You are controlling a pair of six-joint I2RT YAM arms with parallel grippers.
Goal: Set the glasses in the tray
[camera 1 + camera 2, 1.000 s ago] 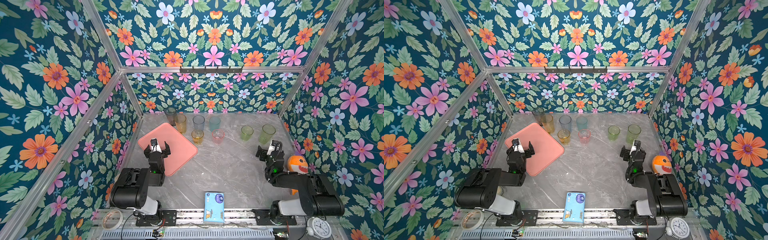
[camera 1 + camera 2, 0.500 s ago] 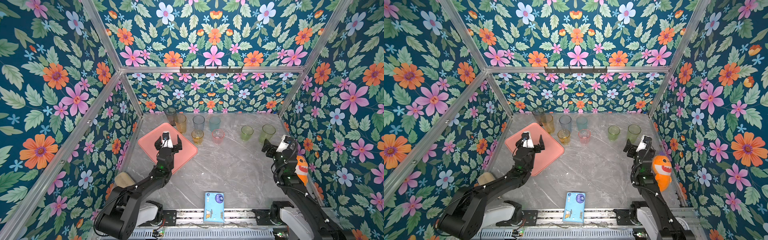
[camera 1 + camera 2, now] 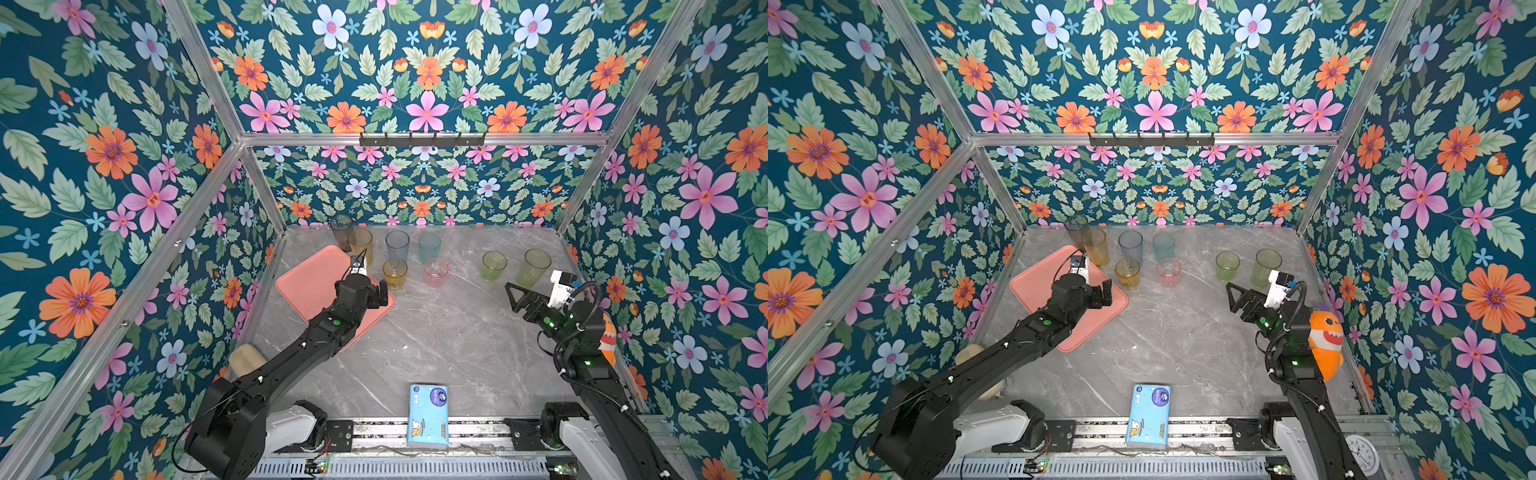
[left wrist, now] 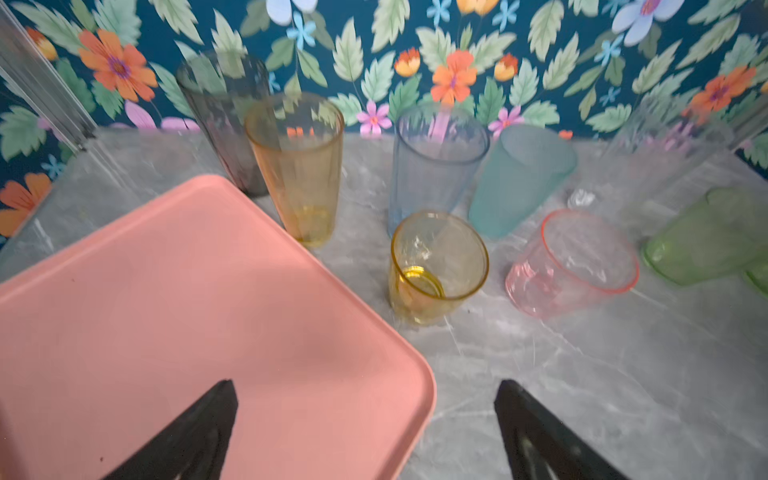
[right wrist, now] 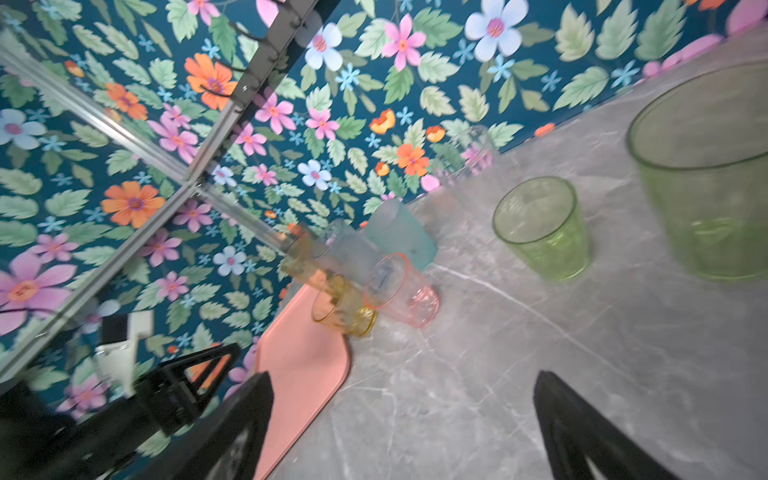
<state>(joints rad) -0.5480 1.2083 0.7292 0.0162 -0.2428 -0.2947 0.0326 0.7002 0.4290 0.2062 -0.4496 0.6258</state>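
Note:
The salmon-pink tray (image 3: 307,286) (image 3: 1038,291) lies at the back left with nothing in it. The glasses stand on the table behind and to the right of it: smoky grey (image 3: 341,230), tall amber (image 3: 360,245), blue-grey (image 3: 397,245), teal (image 3: 429,246), short yellow (image 3: 395,273), pink (image 3: 435,272), short green (image 3: 493,266) and tall green (image 3: 534,269). A clear one (image 4: 648,166) shows faintly. My left gripper (image 3: 372,289) (image 4: 365,386) hangs open over the tray's right corner, short of the yellow glass (image 4: 436,266). My right gripper (image 3: 517,296) (image 5: 403,378) is open and empty, near the tall green glass (image 5: 706,174).
A blue tissue pack (image 3: 428,409) lies at the front edge. An orange shark toy (image 3: 1325,340) sits by the right wall behind my right arm. A beige sponge (image 3: 245,359) rests at the front left. Floral walls close in three sides.
Both arms have stretched out from their folded rest. The left gripper moved across the tray to its right corner; the right gripper rose and swung left toward the green glasses. Both stayed open.

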